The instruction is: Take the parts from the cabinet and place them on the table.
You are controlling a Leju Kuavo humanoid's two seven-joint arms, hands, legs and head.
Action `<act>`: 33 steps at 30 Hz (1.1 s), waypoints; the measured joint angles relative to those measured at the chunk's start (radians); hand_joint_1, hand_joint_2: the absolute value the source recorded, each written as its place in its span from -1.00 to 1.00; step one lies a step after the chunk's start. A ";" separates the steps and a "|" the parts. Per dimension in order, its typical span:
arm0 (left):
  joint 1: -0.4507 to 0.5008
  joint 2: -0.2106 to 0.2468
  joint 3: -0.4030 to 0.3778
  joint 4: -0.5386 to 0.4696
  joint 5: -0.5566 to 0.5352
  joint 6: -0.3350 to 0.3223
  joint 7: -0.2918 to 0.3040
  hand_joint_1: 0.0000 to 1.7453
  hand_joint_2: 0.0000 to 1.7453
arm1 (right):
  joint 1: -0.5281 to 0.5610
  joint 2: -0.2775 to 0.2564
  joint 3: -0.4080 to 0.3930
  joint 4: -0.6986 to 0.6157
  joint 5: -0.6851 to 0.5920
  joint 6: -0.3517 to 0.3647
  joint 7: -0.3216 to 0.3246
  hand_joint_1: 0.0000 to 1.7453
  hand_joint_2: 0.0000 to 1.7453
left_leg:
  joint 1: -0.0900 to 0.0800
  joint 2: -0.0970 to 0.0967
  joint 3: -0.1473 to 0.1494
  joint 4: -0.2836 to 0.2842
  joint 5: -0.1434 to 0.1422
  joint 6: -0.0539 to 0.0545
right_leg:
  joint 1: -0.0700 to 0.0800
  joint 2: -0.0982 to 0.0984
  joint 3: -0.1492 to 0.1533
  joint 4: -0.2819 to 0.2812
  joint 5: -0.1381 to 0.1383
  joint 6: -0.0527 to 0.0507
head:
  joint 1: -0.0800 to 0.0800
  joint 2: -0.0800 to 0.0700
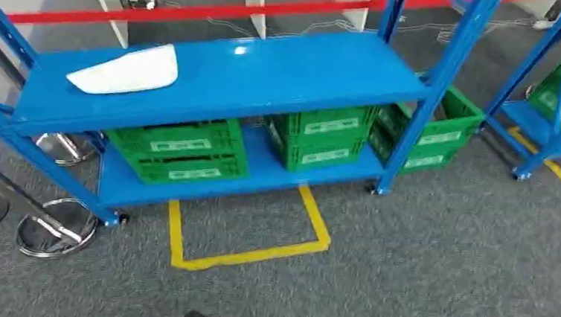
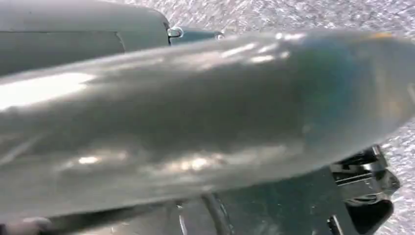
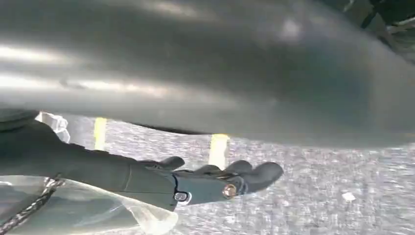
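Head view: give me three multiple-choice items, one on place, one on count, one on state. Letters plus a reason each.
1. Where does the white part lie?
A. top shelf of the blue rack
B. lower shelf
C. on the carpet

2. How many green crates sit on the near rack's lower shelf?
A. one
B. four
C. five

3. What does the yellow tape square on the floor hold?
A. a crate
B. a stool
C. nothing but bare carpet

Answers:
1 A: the white part lies flat near the left end of the top shelf.
2 B: four green crates stand in two stacks under it.
3 C: the yellow tape square frames grey carpet alone.
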 joint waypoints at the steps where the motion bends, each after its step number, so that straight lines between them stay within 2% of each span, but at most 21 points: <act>1: 0.000 0.002 0.000 0.000 0.000 0.000 0.000 -1.00 -1.00 | -0.001 0.000 -0.001 0.000 0.000 0.000 -0.001 -1.00 -1.00 | -0.001 -0.001 -0.001 -0.006 -0.013 0.004 | 0.000 -0.006 -0.003 -0.007 0.000 0.006 | -0.002 0.001; 3: 0.004 0.000 0.000 0.000 -0.003 0.003 0.004 -1.00 -1.00 | -0.004 0.000 -0.001 -0.001 0.001 -0.001 0.000 -1.00 -1.00 | 0.013 -0.005 0.021 -0.036 -0.010 0.008 | 0.000 -0.007 0.015 -0.014 -0.013 0.016 | -0.001 0.000; 4: 0.005 0.000 -0.001 0.000 -0.004 0.003 0.004 -1.00 -1.00 | -0.004 0.000 -0.002 -0.001 0.001 -0.002 -0.001 -1.00 -1.00 | 0.014 -0.006 0.034 -0.045 -0.011 0.011 | 0.002 -0.001 -0.002 0.022 -0.025 0.020 | 0.006 0.000; 7: 0.000 -0.001 0.000 0.000 -0.003 0.008 0.009 -1.00 -1.00 | -0.005 0.000 -0.008 -0.002 0.001 -0.004 0.000 -1.00 -1.00 | 0.014 -0.005 0.047 -0.045 -0.026 0.021 | 0.001 0.004 -0.159 0.261 -0.098 0.030 | 0.006 0.000; 8: 0.000 -0.001 0.000 0.000 -0.003 0.009 0.009 -1.00 -1.00 | -0.004 -0.001 -0.009 -0.002 0.000 -0.005 0.000 -1.00 -1.00 | 0.014 -0.006 0.055 -0.045 -0.033 0.021 | 0.002 0.004 -0.205 0.307 -0.090 0.033 | 0.006 0.000; 9: 0.002 -0.001 0.000 0.000 -0.002 0.009 0.009 -1.00 -1.00 | -0.003 -0.001 -0.010 -0.001 0.001 -0.005 0.000 -1.00 -1.00 | 0.014 -0.008 0.064 -0.045 -0.039 0.020 | 0.002 0.004 -0.219 0.300 -0.057 0.033 | 0.006 0.000; 10: 0.003 -0.002 0.000 0.000 -0.002 0.009 0.009 -1.00 -1.00 | -0.003 -0.001 -0.010 -0.001 0.001 -0.005 0.000 -1.00 -1.00 | 0.015 -0.010 0.078 -0.045 -0.049 0.018 | 0.001 0.004 -0.212 0.246 0.005 0.032 | 0.006 0.000; 12: 0.002 -0.003 0.000 0.000 -0.002 0.009 0.009 -1.00 -1.00 | -0.002 -0.001 -0.011 -0.001 0.001 -0.005 0.000 -1.00 -1.00 | 0.015 -0.013 0.105 -0.045 -0.068 0.011 | 0.001 0.004 -0.164 0.080 0.129 0.027 | 0.007 0.000; 14: 0.000 -0.003 0.000 0.000 -0.001 0.010 0.009 -1.00 -1.00 | -0.003 -0.001 -0.014 0.000 0.001 -0.006 -0.001 -1.00 -1.00 | 0.008 -0.014 0.104 -0.037 -0.082 -0.003 | 0.003 0.007 -0.128 0.038 0.109 0.017 | 0.011 0.000; 15: -0.001 -0.003 0.000 0.000 -0.002 0.012 0.009 -1.00 -1.00 | -0.005 -0.001 -0.014 -0.001 0.002 -0.008 -0.002 -1.00 -1.00 | 0.009 -0.012 0.102 -0.040 -0.079 -0.007 | 0.005 0.009 -0.133 0.043 0.105 0.006 | 0.006 0.000; 17: -0.001 -0.003 0.000 0.000 -0.001 0.013 0.009 -1.00 -1.00 | -0.001 -0.001 -0.014 -0.001 0.004 -0.013 -0.002 -1.00 -1.00 | 0.010 -0.011 0.105 -0.044 -0.080 -0.011 | 0.008 0.010 -0.133 0.041 0.103 -0.001 | 0.001 0.000; 19: -0.003 -0.003 0.000 0.000 0.001 0.016 0.009 -1.00 -1.00 | -0.001 0.000 -0.014 -0.001 0.007 -0.016 -0.002 -1.00 -1.00 | 0.010 -0.008 0.100 -0.016 -0.107 -0.024 | -0.001 0.005 -0.120 0.030 0.101 -0.012 | -0.004 0.000; 22: -0.004 -0.001 0.000 0.000 0.001 0.020 0.009 -1.00 -1.00 | -0.003 0.000 -0.014 -0.001 0.039 -0.008 0.005 -1.00 -1.00 | 0.016 -0.006 -0.019 0.208 -0.199 -0.037 | -0.001 -0.001 -0.117 0.030 0.096 -0.022 | -0.006 0.000; 23: -0.002 0.000 0.000 0.000 0.001 0.020 0.008 -1.00 -1.00 | -0.003 0.000 -0.014 -0.001 0.048 -0.006 0.004 -1.00 -1.00 | 0.017 -0.006 -0.049 0.258 -0.205 -0.039 | 0.000 -0.003 -0.115 0.030 0.094 -0.025 | -0.008 0.000; 24: 0.000 0.000 0.000 0.000 0.000 0.020 0.009 -1.00 -1.00 | -0.003 0.000 -0.013 -0.001 0.057 -0.005 0.005 -1.00 -1.00 | 0.018 -0.006 -0.059 0.263 -0.187 -0.039 | 0.000 -0.007 -0.112 0.030 0.093 -0.026 | -0.007 0.000; 25: 0.000 0.000 0.000 0.000 -0.001 0.021 0.009 -1.00 -1.00 | -0.003 0.000 -0.009 -0.001 0.066 -0.005 0.006 -1.00 -1.00 | 0.018 -0.006 -0.050 0.225 -0.144 -0.037 | 0.000 -0.011 -0.108 0.030 0.090 -0.027 | -0.008 0.000; 27: -0.003 0.001 0.000 0.000 -0.004 0.023 0.009 -1.00 -1.00 | -0.004 0.000 -0.002 -0.001 0.077 -0.003 0.015 -1.00 -1.00 | 0.016 0.017 0.016 0.055 -0.033 -0.027 | 0.000 -0.026 -0.094 0.030 0.083 -0.022 | -0.007 0.000; 28: -0.005 0.001 0.000 0.000 -0.005 0.025 0.009 -1.00 -1.00 | -0.002 0.000 -0.001 -0.001 0.078 -0.003 0.017 -1.00 -1.00 | 0.010 0.059 0.040 0.000 -0.022 -0.022 | 0.002 -0.035 -0.090 0.029 0.080 -0.019 | -0.006 0.000; 29: -0.009 0.001 0.000 0.000 -0.005 0.027 0.010 -1.00 -1.00 | -0.001 0.001 0.001 -0.001 0.079 -0.005 0.016 -1.00 -1.00 | -0.002 0.075 0.043 -0.019 -0.030 -0.018 | 0.009 -0.042 -0.089 0.032 0.075 -0.012 | -0.008 0.000; 32: -0.007 0.000 0.000 0.000 -0.002 0.043 0.013 -1.00 -1.00 | -0.004 0.000 0.003 -0.001 0.089 -0.016 0.017 -1.00 -1.00 | -0.002 0.045 0.037 -0.030 -0.032 -0.004 | 0.009 -0.079 -0.084 0.020 0.078 0.000 | -0.006 0.000; 33: -0.004 -0.001 0.000 0.000 0.002 0.051 0.016 -1.00 -1.00 | -0.005 0.001 0.007 -0.001 0.096 -0.028 0.017 -1.00 -1.00 | 0.005 0.034 0.046 -0.042 -0.023 0.005 | 0.010 -0.079 -0.081 0.020 0.073 0.010 | -0.005 0.000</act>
